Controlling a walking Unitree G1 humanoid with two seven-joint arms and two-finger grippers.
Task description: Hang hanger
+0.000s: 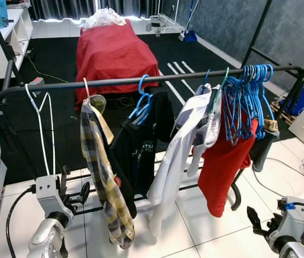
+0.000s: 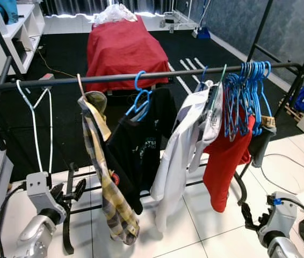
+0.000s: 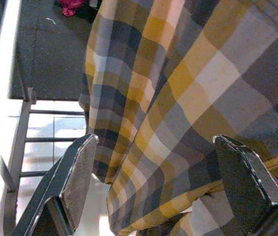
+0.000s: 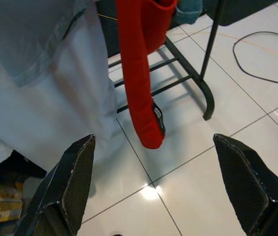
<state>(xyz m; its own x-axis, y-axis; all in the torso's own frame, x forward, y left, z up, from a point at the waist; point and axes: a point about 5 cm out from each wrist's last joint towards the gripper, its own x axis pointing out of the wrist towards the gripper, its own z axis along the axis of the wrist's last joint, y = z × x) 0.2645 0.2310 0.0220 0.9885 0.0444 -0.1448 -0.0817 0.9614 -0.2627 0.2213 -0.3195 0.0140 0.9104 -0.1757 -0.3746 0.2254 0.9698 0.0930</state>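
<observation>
Across the middle of the head views runs a black metal clothes rail [image 1: 141,80], and on its left end hangs a thin white wire hanger [image 1: 43,126], bare of clothing, its hook over the bar. Further along hang a yellow-and-grey plaid shirt [image 1: 105,183], a black T-shirt on a blue plastic hanger [image 1: 140,102], a white shirt [image 1: 176,150], a red garment [image 1: 224,161] and a bunch of empty blue hangers [image 1: 246,99]. Just below the white hanger's lower end is the left gripper [image 1: 76,194], fingers spread wide with nothing between them; its wrist view looks at the plaid cloth. Low at the right, the right gripper [image 4: 161,187] is also wide apart and empty, above white floor tiles [image 4: 217,147]. Behind the rail stands a table draped in red cloth [image 1: 111,54].
</observation>
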